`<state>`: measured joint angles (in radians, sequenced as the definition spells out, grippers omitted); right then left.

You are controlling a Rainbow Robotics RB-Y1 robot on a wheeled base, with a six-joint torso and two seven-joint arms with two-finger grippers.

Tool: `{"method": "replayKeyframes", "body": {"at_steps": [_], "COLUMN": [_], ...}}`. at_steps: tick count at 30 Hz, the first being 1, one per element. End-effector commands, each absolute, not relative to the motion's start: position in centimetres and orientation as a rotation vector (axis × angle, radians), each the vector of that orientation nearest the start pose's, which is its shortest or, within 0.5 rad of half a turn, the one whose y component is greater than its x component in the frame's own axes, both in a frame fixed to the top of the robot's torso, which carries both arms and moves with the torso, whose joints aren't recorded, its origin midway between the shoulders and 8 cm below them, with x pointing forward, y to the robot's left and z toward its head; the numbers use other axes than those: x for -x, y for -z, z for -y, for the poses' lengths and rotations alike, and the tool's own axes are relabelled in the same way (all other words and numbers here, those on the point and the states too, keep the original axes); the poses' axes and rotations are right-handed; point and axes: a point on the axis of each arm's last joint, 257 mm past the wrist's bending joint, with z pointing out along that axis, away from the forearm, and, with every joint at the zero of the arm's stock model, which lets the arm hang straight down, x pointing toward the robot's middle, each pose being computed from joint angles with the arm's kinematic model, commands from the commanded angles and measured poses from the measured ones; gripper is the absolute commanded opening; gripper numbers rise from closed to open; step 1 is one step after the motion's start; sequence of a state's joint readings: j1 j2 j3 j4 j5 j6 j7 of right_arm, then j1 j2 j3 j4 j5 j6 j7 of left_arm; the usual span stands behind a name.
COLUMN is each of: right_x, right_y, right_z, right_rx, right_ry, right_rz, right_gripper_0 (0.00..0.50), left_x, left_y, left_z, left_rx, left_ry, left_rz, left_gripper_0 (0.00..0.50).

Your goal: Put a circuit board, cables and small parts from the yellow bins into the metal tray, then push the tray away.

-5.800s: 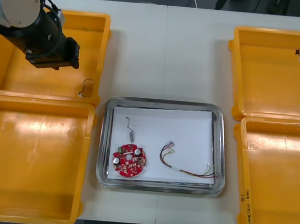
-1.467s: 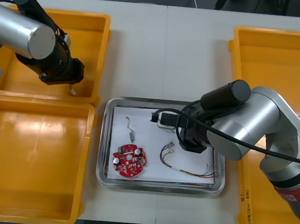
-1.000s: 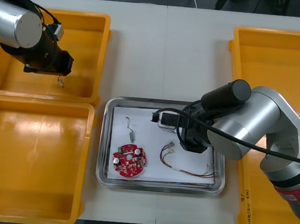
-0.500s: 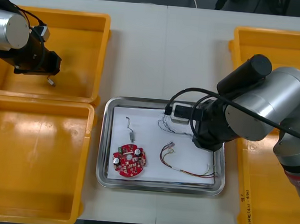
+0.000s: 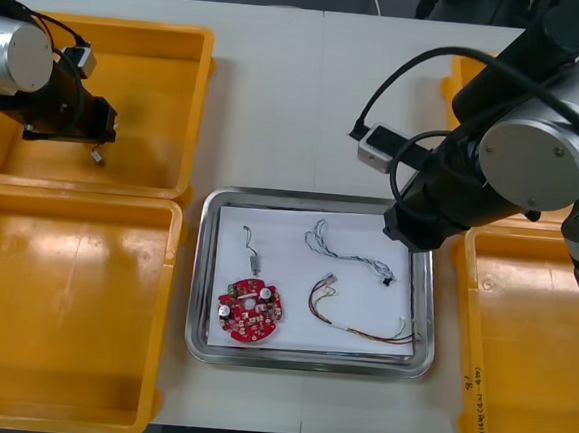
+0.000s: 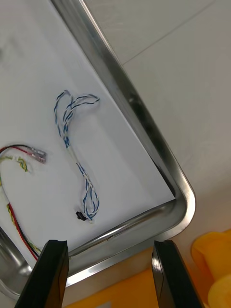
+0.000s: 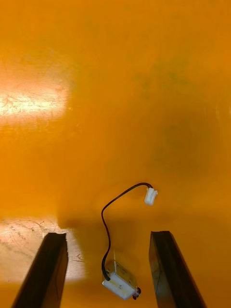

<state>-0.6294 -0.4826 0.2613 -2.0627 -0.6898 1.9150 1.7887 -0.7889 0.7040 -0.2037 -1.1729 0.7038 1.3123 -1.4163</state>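
Left pincer (image 7: 106,236): released, black fingers spread over the far left yellow bin (image 5: 162,56)
Small metal part (image 7: 120,284): boxy, with a thin black lead and a white plug, on the glossy bin floor between those fingers, touching neither
Metal tray (image 5: 201,270): shiny rounded rim, white inside, on the pale tabletop (image 5: 319,98)
Circuit board (image 5: 252,314): round, red, tray's near left
Second small metal part (image 5: 253,259): thin-wired, just beyond the board
Red and yellow cable (image 5: 361,323): looped, tray's near right
Twisted blue and white cable (image 6: 72,144): slack on the white floor, far right
Right pincer (image 6: 109,245): released, above the tray's right rim
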Motion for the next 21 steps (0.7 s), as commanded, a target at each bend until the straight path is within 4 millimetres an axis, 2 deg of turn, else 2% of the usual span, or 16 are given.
{"method": "replayKeyframes", "body": {"at_steps": [1,10,18,21], "right_x": [-45.1,-46.0,-46.0,-45.8], "right_y": [11.5,9.2,7.7,7.6], "right_z": [14.8,19.2,23.2,24.9], "right_rx": [1.094,0.778,0.671,0.622], "right_ry": [0.074,0.057,0.096,0.097], "right_rz": [-2.317,-2.410,-2.439,-2.457], "right_gripper_0": [0.500,0.500,0.500,0.500], "left_x": [-60.4,-59.1,-58.0,-57.9], "left_y": [16.2,14.3,13.6,14.1], "left_z": [-35.8,-35.9,-35.4,-34.8], "left_rx": [-0.077,-0.053,-0.044,-0.043], "left_ry": [-0.042,-0.027,-0.010,0.008], "left_rz": [-2.525,-2.570,-2.599,-2.606], "left_gripper_0": [0.500,0.500,0.500,0.500]}}
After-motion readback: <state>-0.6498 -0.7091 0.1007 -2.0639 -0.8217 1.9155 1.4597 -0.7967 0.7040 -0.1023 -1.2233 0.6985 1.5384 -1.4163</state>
